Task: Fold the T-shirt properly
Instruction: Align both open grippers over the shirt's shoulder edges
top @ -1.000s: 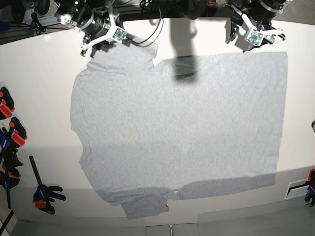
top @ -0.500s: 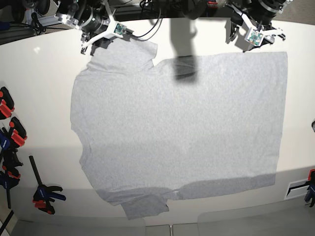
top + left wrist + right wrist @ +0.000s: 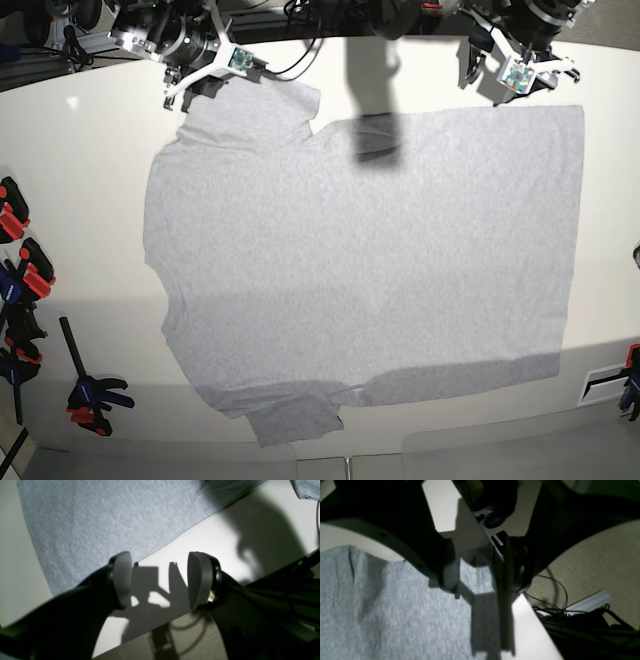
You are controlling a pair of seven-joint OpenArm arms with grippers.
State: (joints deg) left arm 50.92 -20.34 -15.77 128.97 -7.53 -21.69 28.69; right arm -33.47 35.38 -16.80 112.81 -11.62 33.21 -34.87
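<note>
step in hand: the opening grasp, by the look of it. the t-shirt (image 3: 360,270) lies spread flat, plain side up, and no fold has been made.
shirt position: it covers most of the white table (image 3: 90,190), collar end toward the base view's left, hem toward its right. one sleeve lies at the top left corner, the other near the bottom edge.
right gripper (image 3: 476,572): its jaws stand apart with nothing between them. it hangs over the sleeve at the back edge of the table, and grey cloth lies directly under the gap.
left gripper (image 3: 160,580): jaws wide apart and empty. it hovers at the back edge, just off the hem corner; bare table shows between the pads, and the shirt's edge runs just past the one on the wrist view's left.
arm pose: both arms reach in from the far side, wrists tipped down toward the back edge of the shirt, well apart from each other.
next move calls for: probably lowering each gripper onto its part of the back edge. the left one would have to shift slightly onto the cloth first.
bystanders: clamps (image 3: 25,300) lie along the table's left side, clear of the shirt.
</note>
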